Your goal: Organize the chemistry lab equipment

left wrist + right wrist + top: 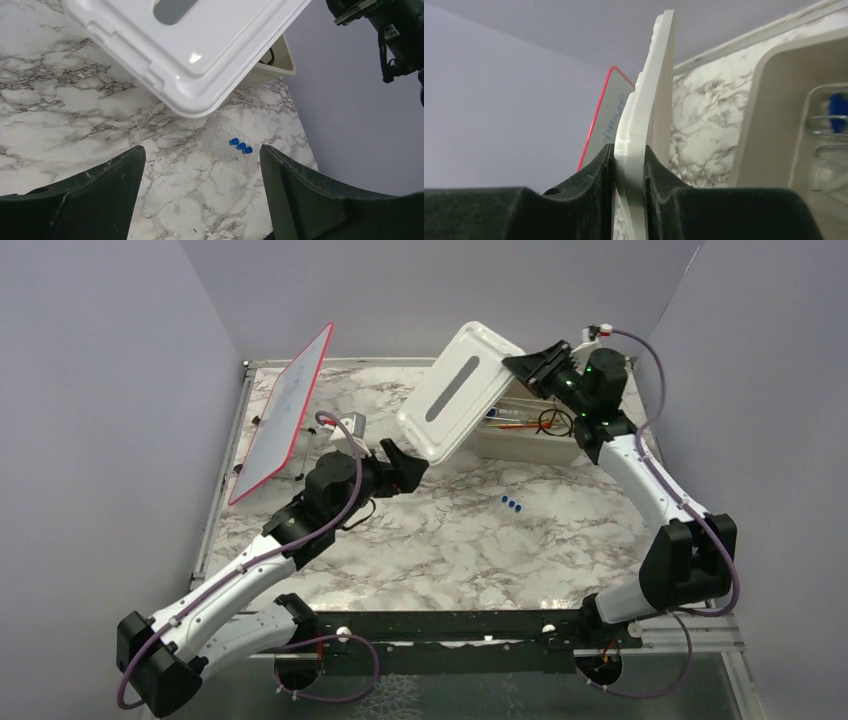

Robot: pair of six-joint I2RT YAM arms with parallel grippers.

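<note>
The right jaws are clenched on the edge of one white slotted plastic lid (460,390), tilted above one beige rectangular tub (530,448), where one orange-red stick (514,426) and one black wire ring (553,421) lie just below them. The left jaws gape, released and empty, the lid's lower corner close ahead; three thin clear blue-capped tubes (240,146) stand in a clear rack on the marble tabletop (450,550) beyond.

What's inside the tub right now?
An orange-red stick, a black wire ring and blue-capped tubes. The raised lid hides the left end of the tub.
</note>
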